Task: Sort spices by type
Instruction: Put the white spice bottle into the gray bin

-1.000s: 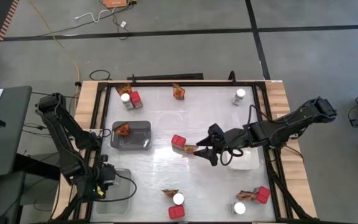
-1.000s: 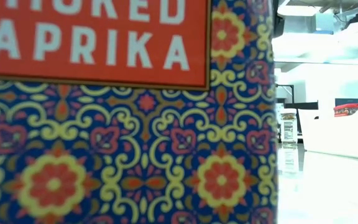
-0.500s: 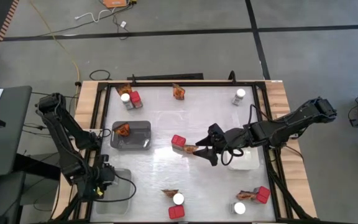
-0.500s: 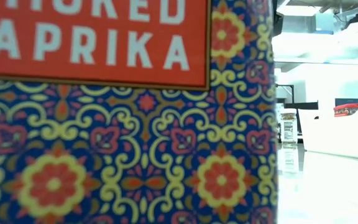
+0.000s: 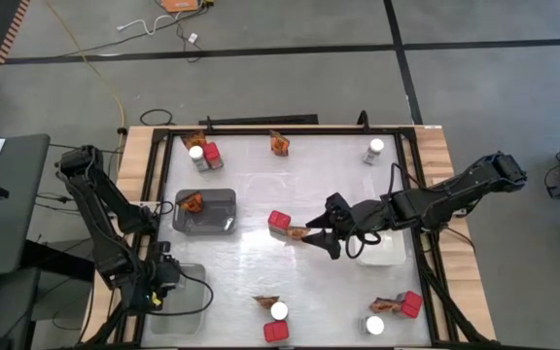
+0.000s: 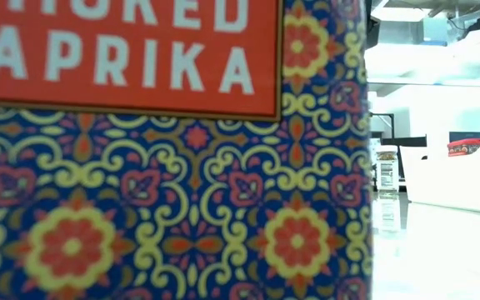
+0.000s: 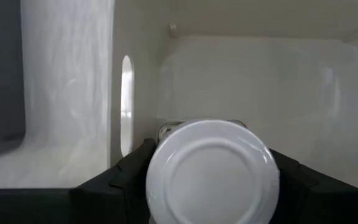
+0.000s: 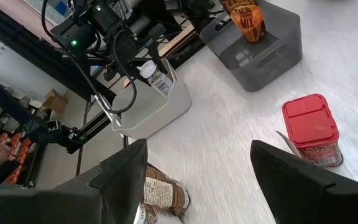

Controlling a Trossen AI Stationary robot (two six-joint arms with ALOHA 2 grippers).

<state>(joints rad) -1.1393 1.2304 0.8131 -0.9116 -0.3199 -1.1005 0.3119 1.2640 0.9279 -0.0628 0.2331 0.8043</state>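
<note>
The left end effector [image 5: 159, 276], at the lower left of the high view, is clamped on a jar [image 7: 211, 173]. Its dark fingers [image 7: 129, 171] press the white lid from both sides. It holds the jar inside a pale tray [image 8: 166, 109] at the desk's lower left corner.

The right end effector [image 5: 321, 239], in the middle of the desk [image 5: 261, 267], has its fingers [image 8: 126, 177] wide apart and grips nothing. A packet [image 5: 297, 233] lies at its tips, touching a red box [image 5: 279, 222] just to its left. A white tray [image 5: 385, 253] sits under the right arm.

Left of centre stands a grey tray [image 5: 217, 222] with a second packet [image 5: 192, 202] in it. Other spices lie in mixed groups:
- Upper left: a packet, jar and box [image 5: 211, 154].
- Top edge: a lone packet [image 5: 280, 144].
- Upper right: a lone jar [image 5: 374, 151].
- Bottom centre: a packet, jar and box [image 5: 276, 332].
- Lower right: another such trio [image 5: 411, 304].

In the low view a patterned paprika box [image 6: 165, 167] fills most of the frame. A far jar [image 6: 387, 171] stands at its right.
</note>
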